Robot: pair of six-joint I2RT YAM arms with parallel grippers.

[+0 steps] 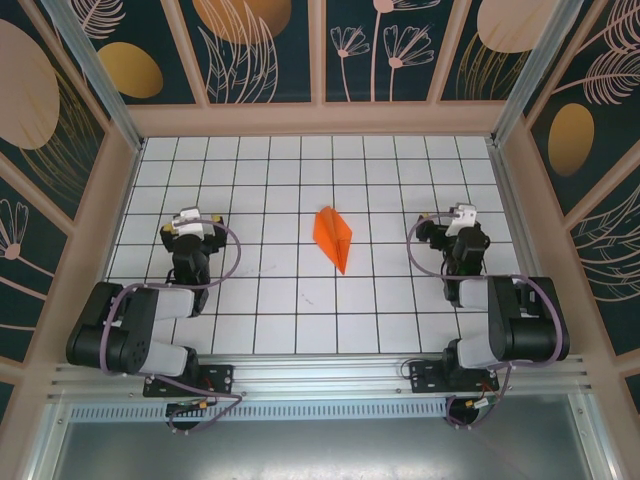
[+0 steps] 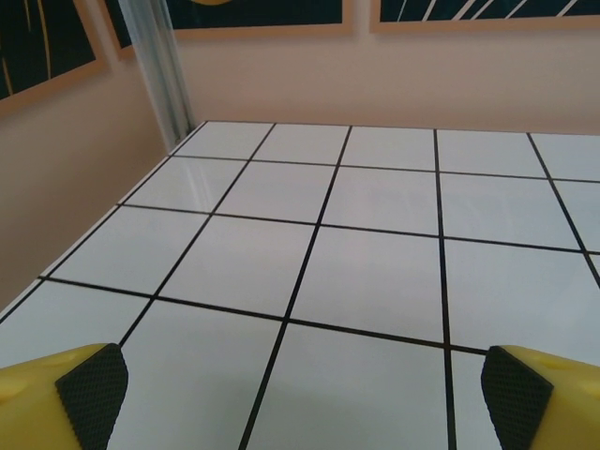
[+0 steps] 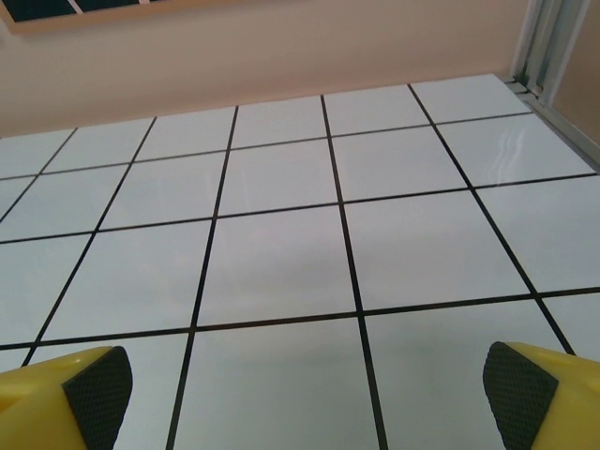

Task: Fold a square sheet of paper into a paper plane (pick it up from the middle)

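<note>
Seeing orange paper plane lying folded mid-table, gripping nothing.
Sitting on the white grid table between the arms, well apart from both, tip pointing toward the near edge. Showing left gripper and right gripper spread wide, empty, black pads hanging over bare tiles in both wrist views.

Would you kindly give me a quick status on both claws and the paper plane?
Left claw open, empty. Right claw open, empty. Paper plane folded, lying on the table between them, apart from both. No obstruction seen.
</note>
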